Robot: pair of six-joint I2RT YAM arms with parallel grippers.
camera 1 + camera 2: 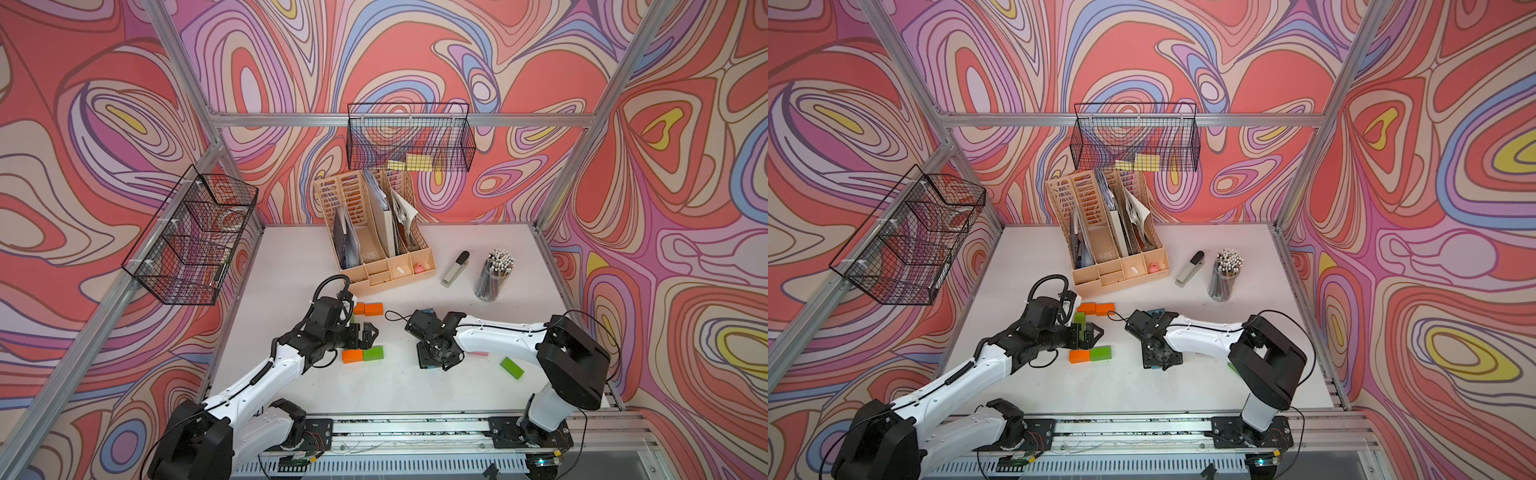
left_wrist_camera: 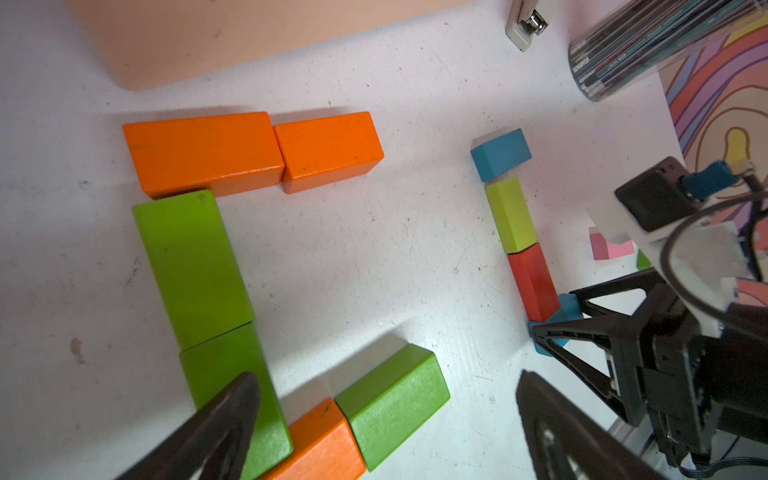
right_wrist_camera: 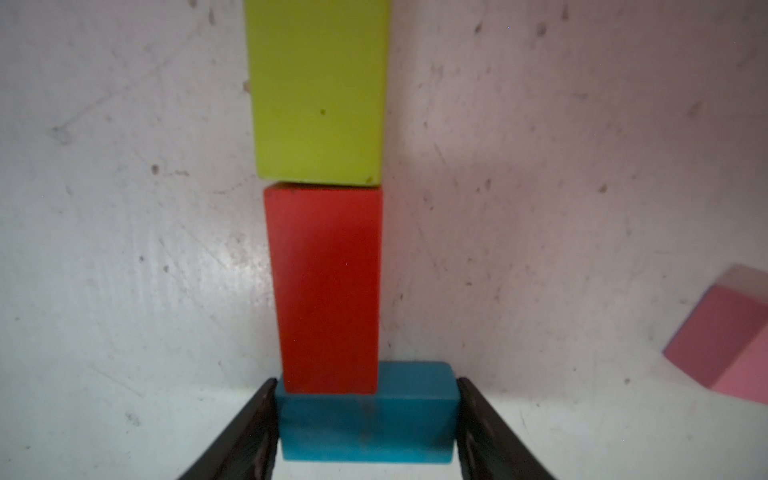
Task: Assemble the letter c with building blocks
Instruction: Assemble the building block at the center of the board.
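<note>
My right claw [image 3: 366,384] stands about half open and is clamped on the blue block [image 3: 365,432]. One finger lies flat against each short end, so the block's long axis runs straight across from finger to finger. The block looks to be resting on the table [image 3: 124,291], not lifted, as far as I can tell. Just ahead of the fingertips the red block [image 3: 328,286] butts end-on into its long side. Beyond that the yellow-green block [image 3: 318,91] carries the same line away from the claw, both lengthwise and square to the one I hold. The red one meets the blue close to one finger, so the blue juts past it toward the other finger. I read that as the foot of the letter. Out on that jutting side, well apart, sits a pink block [image 3: 723,345]. At the far end of the row another blue block [image 2: 500,153] caps it. My left claw [image 2: 386,376] hangs wide open and empty over a separate letter of orange and green blocks [image 2: 199,153], so the right arm is the nearer one. I judge the next move calls for a clean release and a straight lift, or the blue will skew off the red.
</note>
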